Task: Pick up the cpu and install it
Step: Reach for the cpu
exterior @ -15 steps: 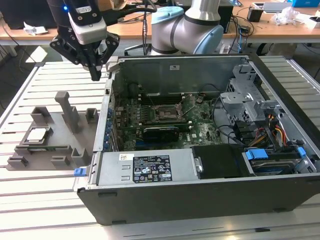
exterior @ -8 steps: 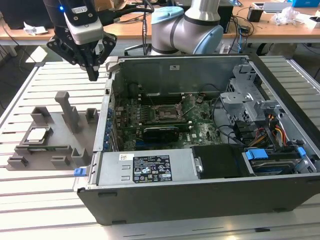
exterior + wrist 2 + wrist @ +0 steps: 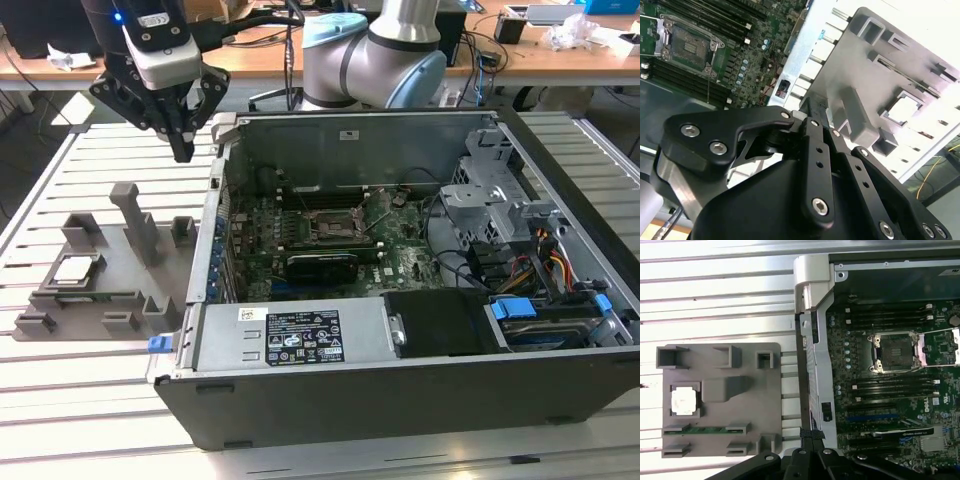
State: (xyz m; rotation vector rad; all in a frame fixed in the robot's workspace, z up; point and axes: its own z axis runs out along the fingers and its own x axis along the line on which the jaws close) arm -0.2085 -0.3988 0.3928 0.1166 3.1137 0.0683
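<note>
On the slatted metal table (image 3: 80,400), at the exterior view's left, we saw the cpu (image 3: 78,268) sitting in the grey tray (image 3: 140,235). The gripper (image 3: 183,152) hung above btwn tray & open PC case (image 3: 400,400), fingers pinched together, holding nothing. Cluttered desks (image 3: 540,55) stood behind.

The pincer (image 3: 183,152) hangs fingers-down above the slatted tabletop (image 3: 90,400), over the gap between the grey tray (image 3: 140,235) and the open computer case (image 3: 300,400). Its fingertips are pressed together. The cpu (image 3: 77,270) lies flat in a tray recess, toward the tabletop's edge at the exterior view's left. The motherboard socket (image 3: 330,225) sits mid-board inside the case.
</note>
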